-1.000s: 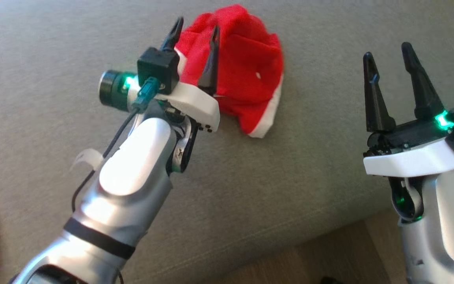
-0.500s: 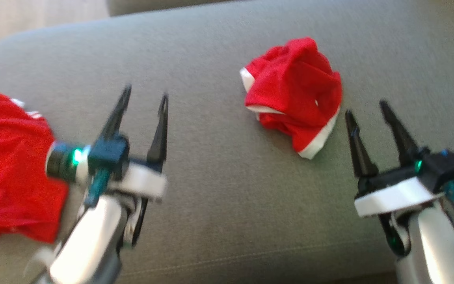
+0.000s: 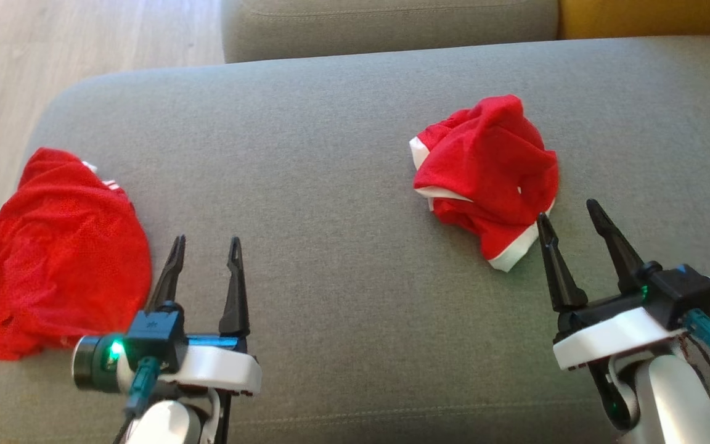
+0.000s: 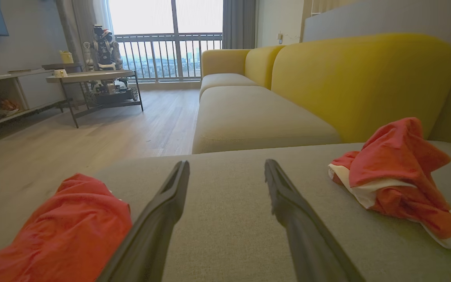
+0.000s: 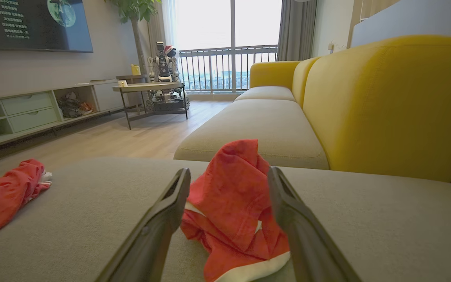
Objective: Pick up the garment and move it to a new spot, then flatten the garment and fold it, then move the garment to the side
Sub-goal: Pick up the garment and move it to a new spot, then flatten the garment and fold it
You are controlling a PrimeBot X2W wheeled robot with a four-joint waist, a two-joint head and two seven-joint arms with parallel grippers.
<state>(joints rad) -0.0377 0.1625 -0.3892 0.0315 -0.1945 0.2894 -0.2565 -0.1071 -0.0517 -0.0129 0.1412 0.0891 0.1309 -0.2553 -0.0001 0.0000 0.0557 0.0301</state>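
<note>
At the far left, a flatter red cloth (image 3: 59, 253) lies spread near the rounded edge of the grey cushion (image 3: 342, 185). Just beside it hovers the left gripper (image 3: 207, 240), its fingers spread wide with nothing between them, pointing across bare cushion.

Right of centre sits the crumpled garment (image 3: 490, 166), red mesh-like fabric with a white trim (image 3: 515, 250), bunched into a loose mound well apart from the other cloth. This looks like the piece to handle, though either red item could be meant. The right gripper (image 3: 566, 209) stands just short of its near edge, also spread wide and empty. In the right wrist view the mound shows between and beyond the two fingers.

The fabric looks thin, light and limp. It should sag from any grip and drag its folds along rather than keep a shape. A pinch into the middle of the heap would likely catch several layers at once. The white-trimmed hem at the near corner is a cleaner hold, and a second hold on another edge would help spread it flat.
</note>
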